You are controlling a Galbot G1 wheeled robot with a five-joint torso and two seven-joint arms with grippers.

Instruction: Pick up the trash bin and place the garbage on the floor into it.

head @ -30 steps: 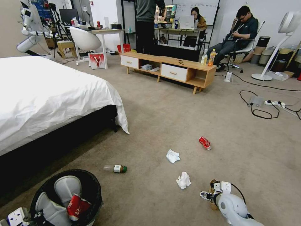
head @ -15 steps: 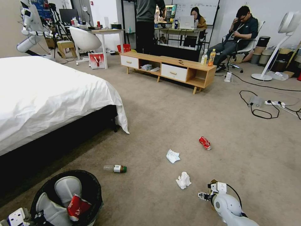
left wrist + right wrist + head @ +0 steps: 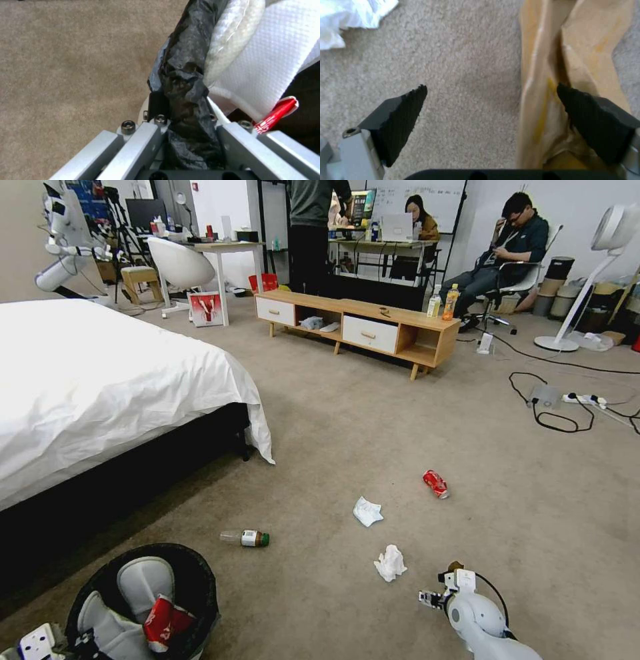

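— Down at the near left of the head view, what's held?
— The trash bin (image 3: pixel 143 607), with a red-and-white cup (image 3: pixel 163 621) inside; the left gripper (image 3: pixel 40 643) sits at its near rim. Near right, the right gripper (image 3: pixel 437 595) hangs low over the floor (image 3: pixel 373 433), just right of a crumpled tissue (image 3: pixel 390 563).
— And the left wrist view?
— Jaws clenched on the bin's black-bagged rim (image 3: pixel 186 82).
— The right wrist view?
— Jaws spread wide. The brown paper bag (image 3: pixel 566 62) lies under the right pad (image 3: pixel 596 120); bare carpet fills the gap, the tissue far left.
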